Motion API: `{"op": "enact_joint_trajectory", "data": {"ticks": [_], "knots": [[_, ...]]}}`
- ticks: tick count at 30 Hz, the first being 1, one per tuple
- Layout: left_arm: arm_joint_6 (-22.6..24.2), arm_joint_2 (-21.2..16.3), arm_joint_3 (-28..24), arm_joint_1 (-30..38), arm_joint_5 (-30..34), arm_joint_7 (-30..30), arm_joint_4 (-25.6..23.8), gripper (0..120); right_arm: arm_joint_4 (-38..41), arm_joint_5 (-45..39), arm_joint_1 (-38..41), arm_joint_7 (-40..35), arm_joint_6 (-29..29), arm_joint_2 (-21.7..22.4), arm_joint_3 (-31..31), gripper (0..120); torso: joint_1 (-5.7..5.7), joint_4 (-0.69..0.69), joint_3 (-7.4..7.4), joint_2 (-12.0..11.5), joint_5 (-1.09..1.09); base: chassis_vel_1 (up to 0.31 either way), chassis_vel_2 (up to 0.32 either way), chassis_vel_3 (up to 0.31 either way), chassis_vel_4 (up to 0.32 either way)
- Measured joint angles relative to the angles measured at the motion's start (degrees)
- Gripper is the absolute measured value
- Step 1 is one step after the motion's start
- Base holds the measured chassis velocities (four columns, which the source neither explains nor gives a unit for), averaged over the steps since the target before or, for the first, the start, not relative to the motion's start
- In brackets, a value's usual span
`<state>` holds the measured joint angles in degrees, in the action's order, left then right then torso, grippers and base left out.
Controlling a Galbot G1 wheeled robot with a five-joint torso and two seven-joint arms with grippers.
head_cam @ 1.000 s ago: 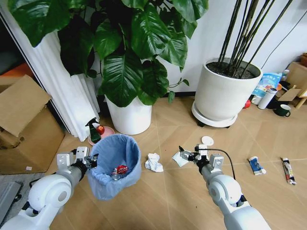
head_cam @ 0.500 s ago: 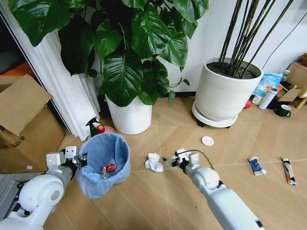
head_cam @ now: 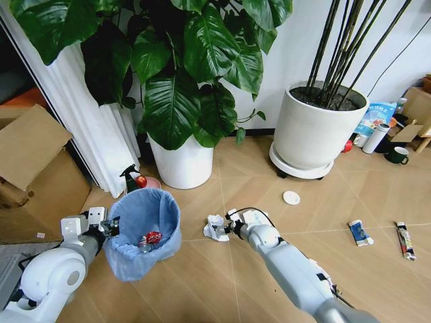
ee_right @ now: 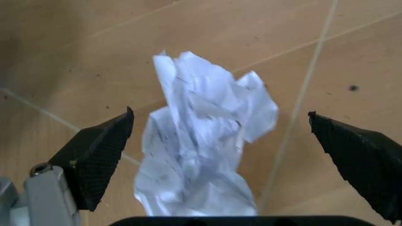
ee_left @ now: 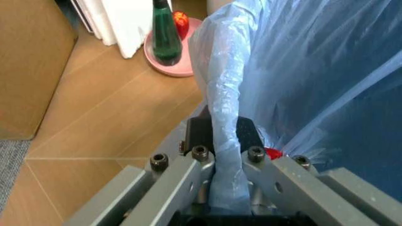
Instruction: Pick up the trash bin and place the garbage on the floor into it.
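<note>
The trash bin (head_cam: pixel 145 232), lined with a crinkled light-blue bag, hangs low at the left. My left gripper (head_cam: pixel 111 225) is shut on its rim. In the left wrist view that gripper (ee_left: pixel 223 136) pinches the bag-covered rim (ee_left: pixel 220 117). A red wrapper (head_cam: pixel 149 237) lies inside the bin. My right gripper (head_cam: pixel 225 229) is open, low over the floor (head_cam: pixel 202 282). Its fingers (ee_right: pixel 100 160) stand on both sides of a crumpled white paper wad (ee_right: pixel 201 146), also seen in the head view (head_cam: pixel 215 227). Other garbage lies to the right: a white lid (head_cam: pixel 291 197), a blue-white wrapper (head_cam: pixel 360 232) and a thin tube (head_cam: pixel 404 240).
Two large white plant pots (head_cam: pixel 182 165) (head_cam: pixel 316 128) stand behind. A green spray bottle (head_cam: pixel 130 183) on a pink dish sits just beyond the bin. A cardboard box (head_cam: pixel 34 175) is at the far left; cups and bottles (head_cam: pixel 397 155) are at the far right.
My right arm has swung left and down, from beside the white lid to the paper wad. The bin in my left gripper has shifted slightly left.
</note>
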<state>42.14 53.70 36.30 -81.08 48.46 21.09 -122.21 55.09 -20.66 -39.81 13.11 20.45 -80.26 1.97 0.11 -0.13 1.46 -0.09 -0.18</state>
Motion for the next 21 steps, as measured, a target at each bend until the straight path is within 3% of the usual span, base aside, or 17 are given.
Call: {"op": "enact_joint_trajectory", "data": {"ticks": [18,21], "knots": [[0.0,-0.4,-0.2,-0.9,0.3,0.8,-0.9,0,-13.5,4.0,4.0,1.8,-2.5,-7.2,-0.8,100,0.00,0.00,-0.01,0.0,0.00,0.000,0.000,0.000,0.000],[0.0,-0.3,-0.3,-0.9,0.3,0.8,-1.1,0,-15.3,5.3,4.2,1.8,-3.5,-8.0,-1.3,90,0.00,0.00,0.00,0.0,0.00,0.000,0.000,0.000,0.000]]}}
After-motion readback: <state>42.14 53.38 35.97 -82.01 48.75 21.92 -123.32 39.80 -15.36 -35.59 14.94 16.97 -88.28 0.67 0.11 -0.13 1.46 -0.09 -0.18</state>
